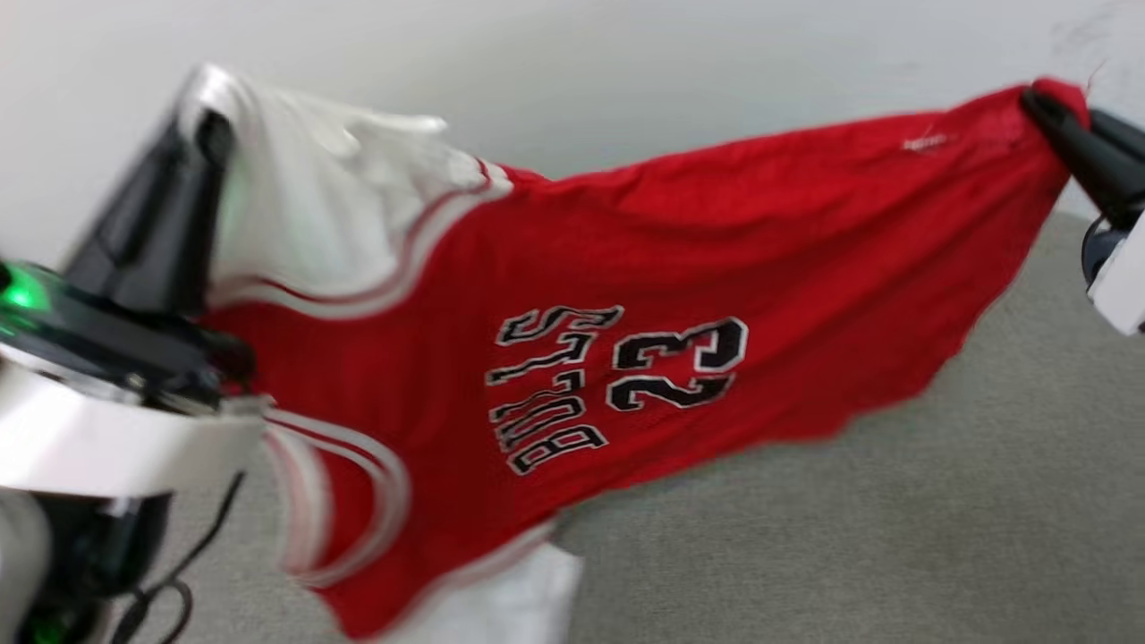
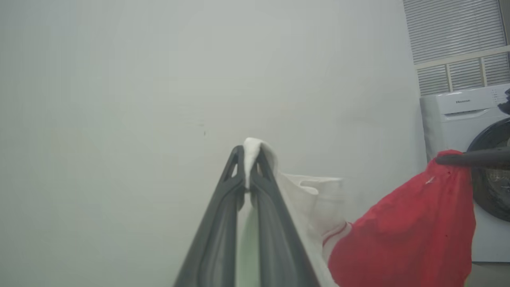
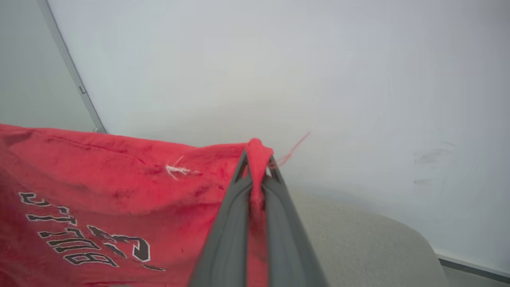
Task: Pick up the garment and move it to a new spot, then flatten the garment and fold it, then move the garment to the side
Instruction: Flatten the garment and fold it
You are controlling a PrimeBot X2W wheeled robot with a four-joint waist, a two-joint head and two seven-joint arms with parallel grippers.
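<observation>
The garment [image 1: 716, 259], a red jersey with white sleeves and black "BULLS 23" lettering, hangs stretched in the air between my two grippers above a grey surface. My left gripper [image 1: 210, 116] is shut on a white sleeve at the upper left; in the left wrist view its fingertips [image 2: 249, 153] pinch white cloth [image 2: 314, 199]. My right gripper [image 1: 1042, 103] is shut on a red corner at the upper right; the right wrist view shows red fabric [image 3: 119, 171] bunched between its tips [image 3: 258, 159]. The lettering faces me, turned sideways. The jersey's lower part sags toward the surface.
A grey fabric-covered surface [image 1: 939, 501] lies below the garment, with a pale wall [image 1: 626, 63] right behind it. A white front-loading washing machine [image 2: 466, 115] stands off to the side beneath louvred blinds [image 2: 454, 32] in the left wrist view.
</observation>
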